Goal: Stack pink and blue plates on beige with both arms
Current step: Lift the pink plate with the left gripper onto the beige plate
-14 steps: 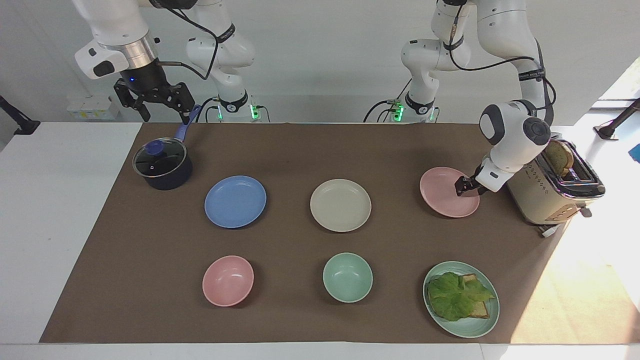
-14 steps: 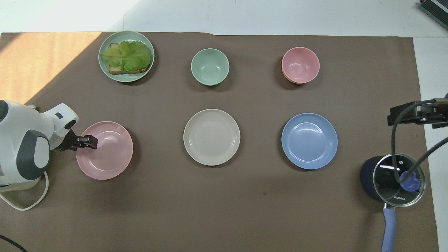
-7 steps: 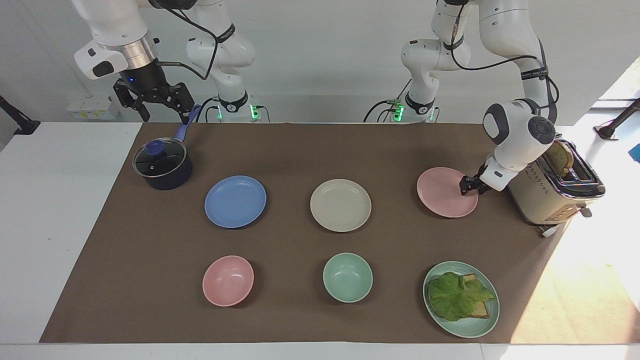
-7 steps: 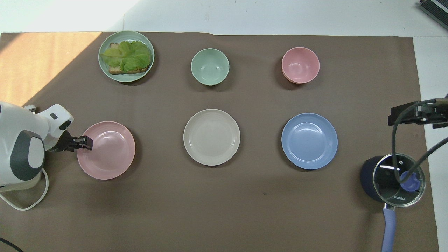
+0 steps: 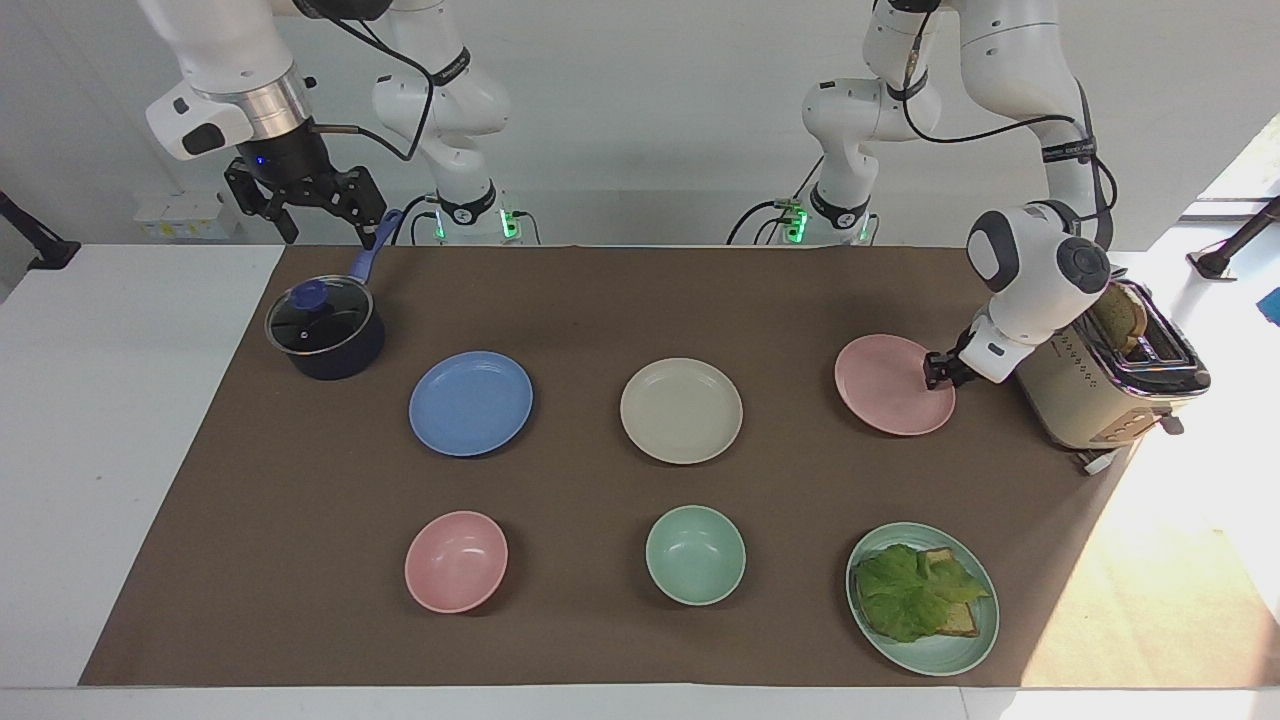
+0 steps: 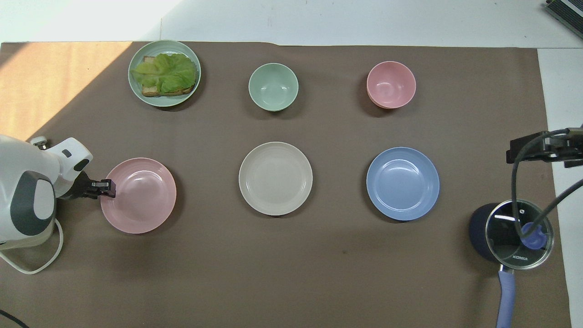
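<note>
The pink plate [image 5: 888, 384] [image 6: 141, 196] lies on the brown mat toward the left arm's end, next to the toaster. My left gripper [image 5: 938, 371] [image 6: 104, 188] reaches in low from the toaster's side and is closing on the rim of the pink plate. The beige plate [image 5: 681, 410] [image 6: 275, 178] sits in the middle of the mat. The blue plate [image 5: 470, 403] [image 6: 402, 183] rests beside it toward the right arm's end. My right gripper [image 5: 318, 222] [image 6: 539, 149] hangs open in the air high above the mat and waits.
A dark pot [image 5: 325, 330] with a glass lid stands near the blue plate. A cream toaster [image 5: 1105, 385] is close by the left arm. Farther from the robots are a pink bowl [image 5: 456, 561], a green bowl [image 5: 695, 554] and a green plate [image 5: 965, 645] with lettuce toast.
My left gripper drew back a little at the pink plate's rim and is closing there; the plate shifted slightly. The right gripper stayed still.
</note>
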You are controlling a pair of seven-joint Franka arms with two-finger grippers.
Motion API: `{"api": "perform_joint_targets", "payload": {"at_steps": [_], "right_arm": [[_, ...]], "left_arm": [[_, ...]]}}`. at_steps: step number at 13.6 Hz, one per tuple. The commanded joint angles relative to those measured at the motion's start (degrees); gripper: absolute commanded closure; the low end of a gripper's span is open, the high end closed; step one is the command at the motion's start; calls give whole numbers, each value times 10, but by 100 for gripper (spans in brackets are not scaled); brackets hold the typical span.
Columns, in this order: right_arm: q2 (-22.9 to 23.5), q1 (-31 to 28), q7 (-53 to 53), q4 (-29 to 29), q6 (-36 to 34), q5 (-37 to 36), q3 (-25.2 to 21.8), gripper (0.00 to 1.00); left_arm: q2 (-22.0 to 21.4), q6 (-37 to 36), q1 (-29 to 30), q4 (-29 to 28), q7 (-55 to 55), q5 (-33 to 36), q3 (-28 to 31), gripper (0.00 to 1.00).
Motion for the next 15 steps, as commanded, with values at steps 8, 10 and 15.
{"api": "perform_joint_targets", "payload": {"at_steps": [8,10,15], "right_arm": [[-8,-6,-5,-9,1,2,5,0],[-6,-2,-4,-7,8,3,5,0],[-5,-1,-1,-8,20,3,7,0]], "left_arm": [[-3,-270,-5,180,11,-7,-2,100],[-5,-308,-20,209,-22,-65,-11,100],[-8,-244,-129,210,-253,-104,-67,100]]}}
